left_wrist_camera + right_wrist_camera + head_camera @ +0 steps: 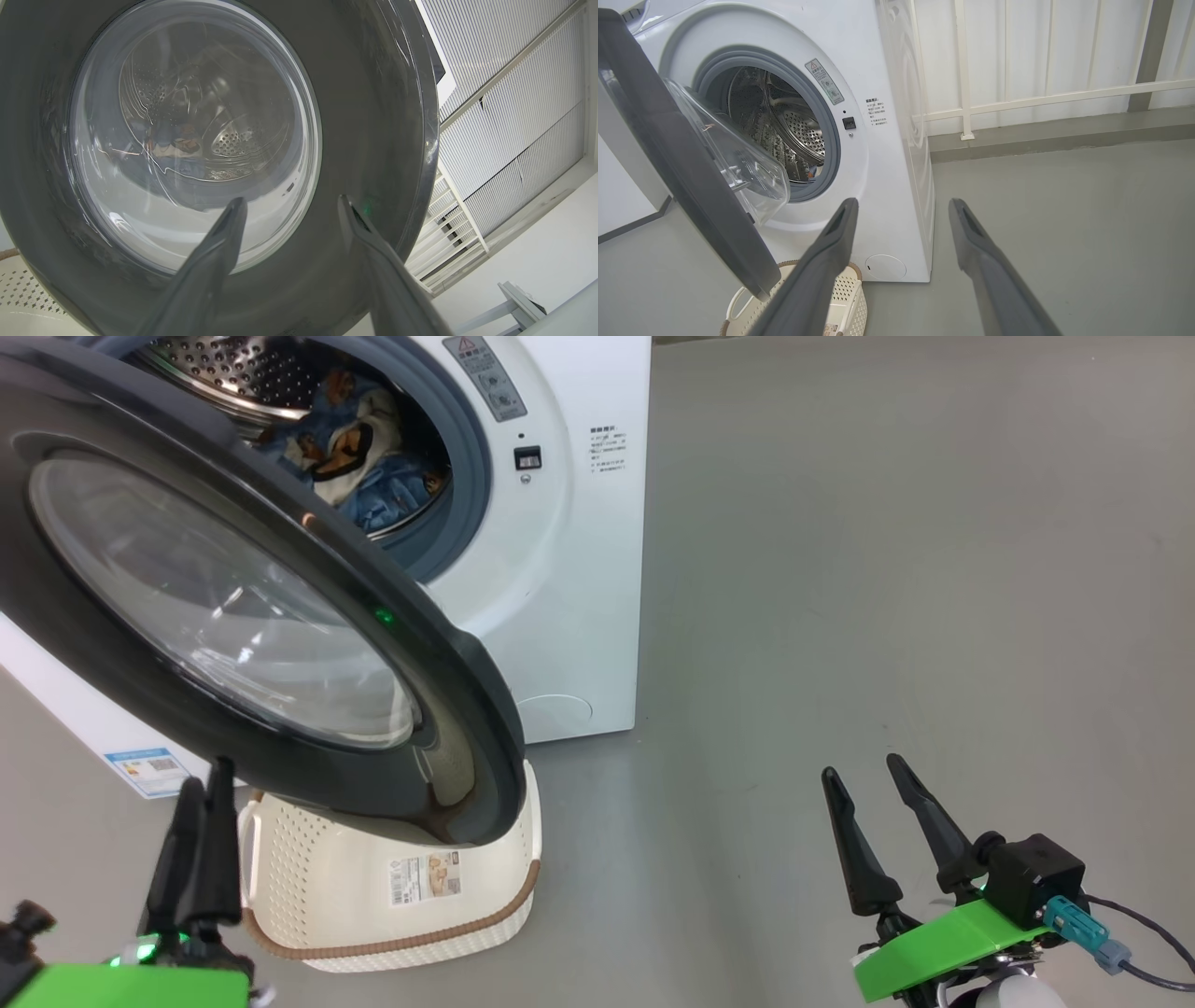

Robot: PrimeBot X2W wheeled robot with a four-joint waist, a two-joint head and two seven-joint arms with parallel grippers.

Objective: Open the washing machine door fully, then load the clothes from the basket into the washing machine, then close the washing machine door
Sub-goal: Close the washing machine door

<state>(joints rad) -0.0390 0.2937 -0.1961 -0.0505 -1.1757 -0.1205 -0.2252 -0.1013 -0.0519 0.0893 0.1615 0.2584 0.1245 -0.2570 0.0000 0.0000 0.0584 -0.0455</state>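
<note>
The washing machine (560, 569) stands with its door (280, 616) swung partly out towards me, black rim and glass bowl facing me. Light blue clothes (359, 453) with bear prints lie inside the steel drum. The cream basket (401, 896) sits on the floor under the door's lower edge, which hides much of it. My left gripper (207, 777) is open and empty just in front of the door (373, 116); its fingertips (237, 203) point at the glass. My right gripper (864, 772) is open and empty, well above the floor, well right of the machine (887, 163).
Open grey floor (887, 569) stretches right of the machine. A white railing (1041, 98) and wall run behind it. A blue sticker (149, 770) marks the machine's lower left. The basket (845, 294) lies right below the door (677, 154).
</note>
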